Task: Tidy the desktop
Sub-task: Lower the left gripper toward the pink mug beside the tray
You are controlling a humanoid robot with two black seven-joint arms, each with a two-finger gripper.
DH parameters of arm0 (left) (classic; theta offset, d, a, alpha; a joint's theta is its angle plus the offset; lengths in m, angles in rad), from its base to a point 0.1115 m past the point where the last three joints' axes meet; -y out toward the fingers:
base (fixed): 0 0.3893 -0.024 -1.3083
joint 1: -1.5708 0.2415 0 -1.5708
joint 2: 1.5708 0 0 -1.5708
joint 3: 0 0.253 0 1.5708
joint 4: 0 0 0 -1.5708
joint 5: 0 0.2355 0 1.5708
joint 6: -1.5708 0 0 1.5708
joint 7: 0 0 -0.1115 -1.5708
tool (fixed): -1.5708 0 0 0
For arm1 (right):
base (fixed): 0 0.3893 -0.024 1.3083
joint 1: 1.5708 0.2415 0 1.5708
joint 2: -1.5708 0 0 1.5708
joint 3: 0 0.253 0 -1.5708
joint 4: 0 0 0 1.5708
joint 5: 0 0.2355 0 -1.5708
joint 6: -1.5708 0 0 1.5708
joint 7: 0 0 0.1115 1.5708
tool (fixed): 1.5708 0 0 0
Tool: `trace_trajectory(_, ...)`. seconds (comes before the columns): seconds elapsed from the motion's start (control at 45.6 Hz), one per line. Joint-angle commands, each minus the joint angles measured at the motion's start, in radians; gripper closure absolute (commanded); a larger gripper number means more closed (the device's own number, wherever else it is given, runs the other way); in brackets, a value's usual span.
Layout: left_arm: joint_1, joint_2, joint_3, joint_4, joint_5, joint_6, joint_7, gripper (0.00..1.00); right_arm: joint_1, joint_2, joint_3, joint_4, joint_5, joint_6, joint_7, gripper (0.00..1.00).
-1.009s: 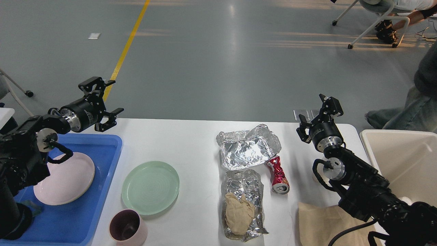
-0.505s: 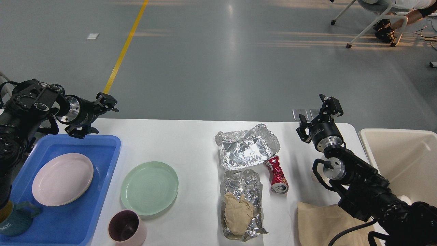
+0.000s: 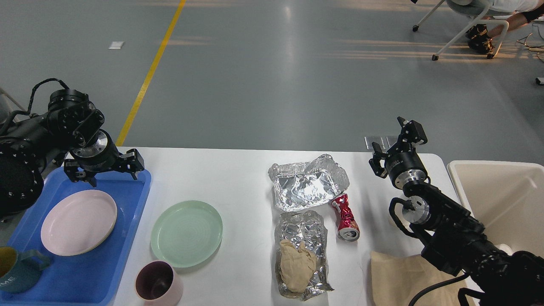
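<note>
The white desktop (image 3: pixel 229 178) holds a pale green plate (image 3: pixel 187 233), a pink cup with a dark inside (image 3: pixel 158 284), a crumpled foil tray (image 3: pixel 308 182), a second foil sheet (image 3: pixel 312 231) with a wad of brown paper (image 3: pixel 296 265) on it, and a crushed red can (image 3: pixel 346 217). My left gripper (image 3: pixel 104 169) is open and empty, pointing down over the far edge of the blue tray (image 3: pixel 91 272). My right gripper (image 3: pixel 395 140) is open and empty above the table's far right edge, beyond the can.
The blue tray at the left holds a pink plate (image 3: pixel 78 222) and a teal mug (image 3: pixel 15 270). A beige bin (image 3: pixel 501 199) stands at the right. A brown paper bag (image 3: pixel 403 276) lies at the front right under my right arm.
My left arm has pulled back to the left and its gripper has turned from pointing forward to pointing down over the tray's far edge. The teal mug now shows. The right arm has not moved.
</note>
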Motion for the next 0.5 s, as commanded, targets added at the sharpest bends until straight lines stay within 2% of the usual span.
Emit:
trace_trajectory(0.0,-0.085,0.011,0.116,-0.139,-0.017,-0.003,-0.008,0.04,0.000,0.000,0.000,0.000,0.000,0.000,0.000,0.00)
trace_trajectory(0.088,-0.141,0.025,0.171,-0.297,-0.046,-0.003,-0.005,0.04,0.000,0.000,0.000,0.000,0.000,0.000,0.000,0.00)
trace_trajectory(0.154,-0.154,0.031,0.188,-0.368,-0.064,-0.003,-0.005,0.04,0.000,-0.001,0.000,0.000,0.000,0.000,0.000,0.00)
trace_trajectory(0.307,-0.200,0.032,0.223,-0.487,-0.067,-0.003,-0.005,0.04,0.000,-0.001,0.000,0.000,0.000,0.000,0.000,0.00)
trace_trajectory(0.483,-0.270,0.048,0.292,-0.553,-0.069,-0.003,-0.005,0.04,0.000,0.000,0.000,0.000,0.000,0.000,0.000,0.00)
